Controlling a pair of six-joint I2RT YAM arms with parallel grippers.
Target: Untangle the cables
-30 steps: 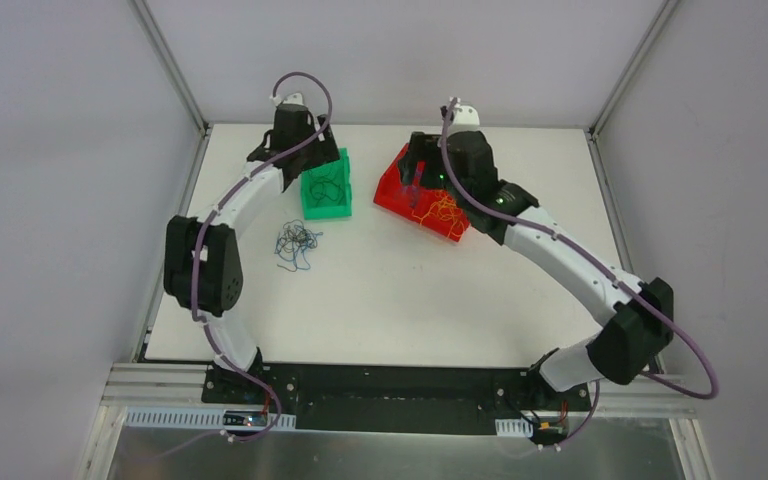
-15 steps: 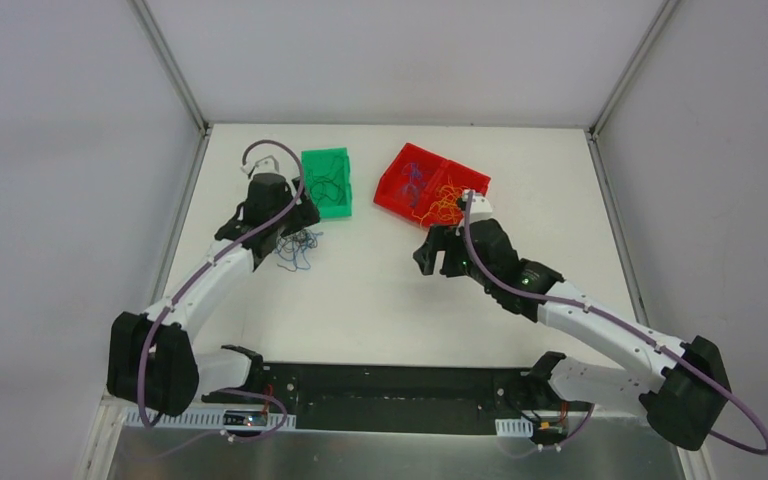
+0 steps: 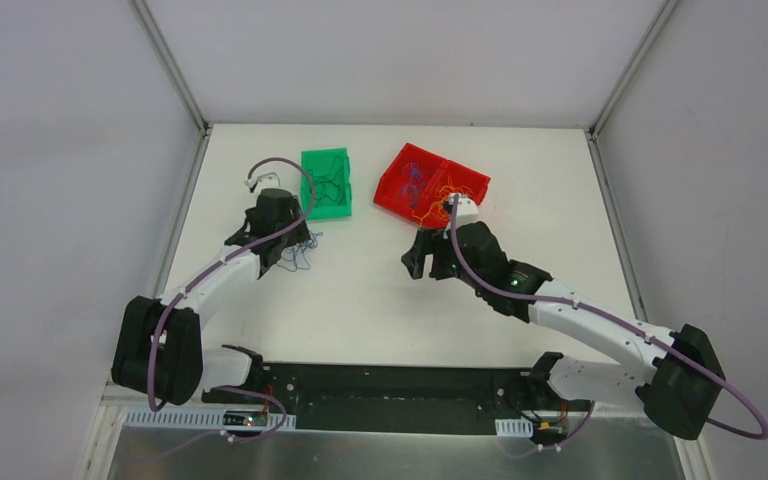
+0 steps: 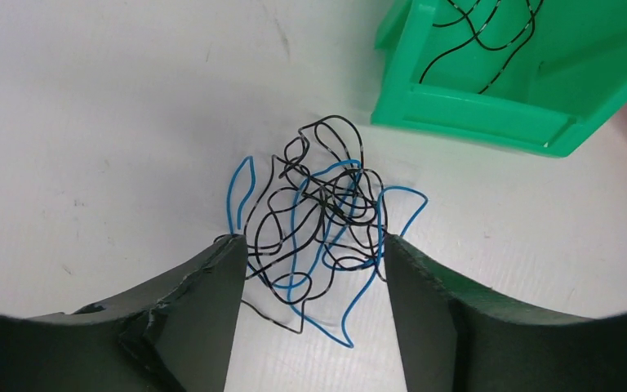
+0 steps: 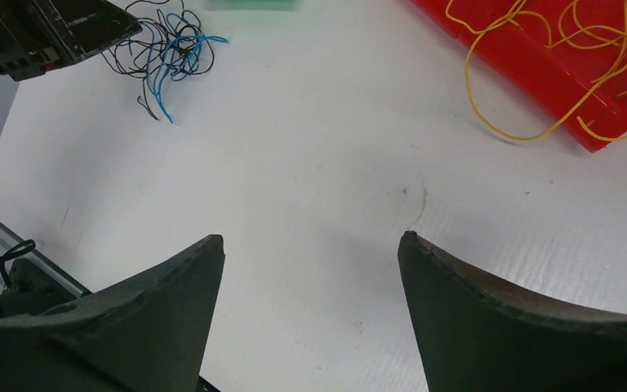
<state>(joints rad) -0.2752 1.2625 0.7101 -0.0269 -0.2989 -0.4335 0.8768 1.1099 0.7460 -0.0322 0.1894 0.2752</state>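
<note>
Straddling a knot of black and blue cables (image 4: 322, 220), the left gripper (image 4: 310, 245) stands with its jaws spread, one dark finger (image 4: 204, 302) at each side of the bunch and the outer strands at or just touching the fingertips; nothing is clamped. The knot lies on the white table (image 3: 380, 290), just beside the near corner of the green bin (image 4: 473, 122), where a few loose black strands (image 4: 473, 33) rest inside. The right gripper (image 5: 310, 238) hangs over bare tabletop with its jaws wide apart and nothing between them. Beyond it sits the red bin (image 5: 531, 69), holding yellow-orange cables (image 3: 445, 207), one loop of which spills over the rim onto the table, and in its far compartment some blue strands (image 3: 412, 175). The two bins stand near each other at the far side of the table.
</note>
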